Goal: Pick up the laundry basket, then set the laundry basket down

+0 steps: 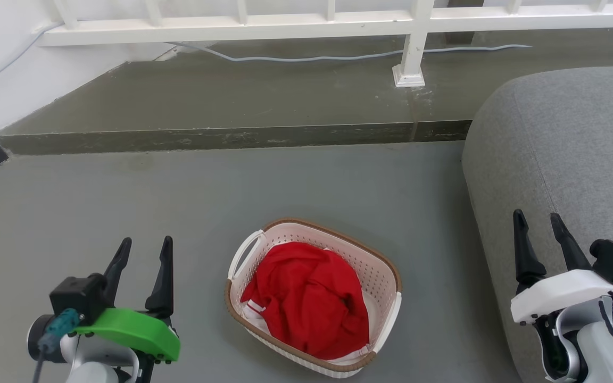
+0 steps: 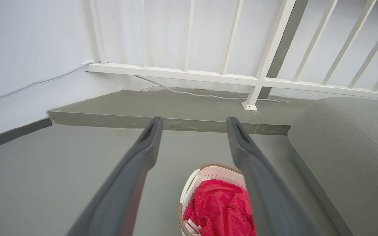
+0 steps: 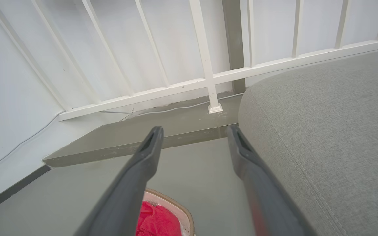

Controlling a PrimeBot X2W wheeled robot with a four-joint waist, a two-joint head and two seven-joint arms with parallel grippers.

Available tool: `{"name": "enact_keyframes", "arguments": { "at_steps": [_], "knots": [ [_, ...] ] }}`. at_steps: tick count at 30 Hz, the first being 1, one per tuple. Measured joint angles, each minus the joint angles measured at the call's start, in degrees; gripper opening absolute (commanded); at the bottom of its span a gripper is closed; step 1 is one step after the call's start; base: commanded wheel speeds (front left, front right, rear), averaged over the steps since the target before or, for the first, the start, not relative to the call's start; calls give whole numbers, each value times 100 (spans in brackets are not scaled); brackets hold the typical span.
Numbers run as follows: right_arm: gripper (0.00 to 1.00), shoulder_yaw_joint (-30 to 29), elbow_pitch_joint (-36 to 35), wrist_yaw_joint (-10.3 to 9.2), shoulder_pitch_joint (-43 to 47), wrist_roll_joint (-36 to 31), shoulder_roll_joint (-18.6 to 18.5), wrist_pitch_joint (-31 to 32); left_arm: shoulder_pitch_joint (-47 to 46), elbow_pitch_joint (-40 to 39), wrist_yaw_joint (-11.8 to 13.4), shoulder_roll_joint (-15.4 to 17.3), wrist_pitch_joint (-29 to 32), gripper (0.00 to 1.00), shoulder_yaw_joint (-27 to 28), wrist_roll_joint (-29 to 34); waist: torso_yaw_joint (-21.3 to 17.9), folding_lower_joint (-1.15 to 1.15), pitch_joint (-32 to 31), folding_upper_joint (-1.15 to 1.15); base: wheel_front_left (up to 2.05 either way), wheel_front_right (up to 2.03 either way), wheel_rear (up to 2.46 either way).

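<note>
A soft grey sofa is seen beside the right end effector. The white holed plastic basket, brown-rimmed, is set on the smooth grey floor between it and the left end effector, with red cloth piled inside. Both are held open and empty. A step and white railing are seen behind.

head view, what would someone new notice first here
The bright red garment heaped in the cream laundry basket on the grey floor, low in the middle of the head view, catches the eye first. Next come the left gripper at lower left, with its green cover, and the right gripper at lower right, both with jaws apart and clear of the basket. A grey sofa stands at the right.
</note>
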Motion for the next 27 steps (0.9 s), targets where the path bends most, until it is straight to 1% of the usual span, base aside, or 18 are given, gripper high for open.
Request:
{"name": "enact_keyframes", "arguments": {
  "at_steps": [4,5,8,9,12,14,17,18,27],
  "knots": [
    [100,37,42,-13,4,-248,-1,-85,0,40,49,2,-82,100,-36,286,0,0,0,0,0,0,0],
    [100,49,54,-55,4,-326,-2,-105,0,51,55,3,-108,100,-57,324,-1,0,1,0,0,0,0],
    [100,85,99,-64,6,-530,-12,-162,0,73,104,7,-155,100,-140,546,-1,0,1,0,0,0,0],
    [100,104,114,-101,7,-572,-14,-178,0,78,105,7,-178,100,-163,602,-1,0,1,0,0,0,0],
    [100,179,157,-109,9,-795,-24,-230,1,99,152,8,-236,100,-213,717,0,0,-1,0,0,0,0],
    [100,212,183,-111,10,-914,-27,-280,1,104,157,25,-285,100,-257,932,2,0,-3,0,0,0,0],
    [100,244,214,-124,11,-1141,-54,-335,0,108,183,42,-334,100,-341,1084,6,0,-5,0,0,0,0],
    [100,249,222,-156,11,-1172,-55,-336,0,113,201,42,-334,100,-352,1149,8,0,-6,0,0,0,0],
    [100,249,302,-155,11,-1171,-55,-336,0,253,204,40,-349,100,-348,1183,20,0,-19,0,0,0,0]
  ]
}}
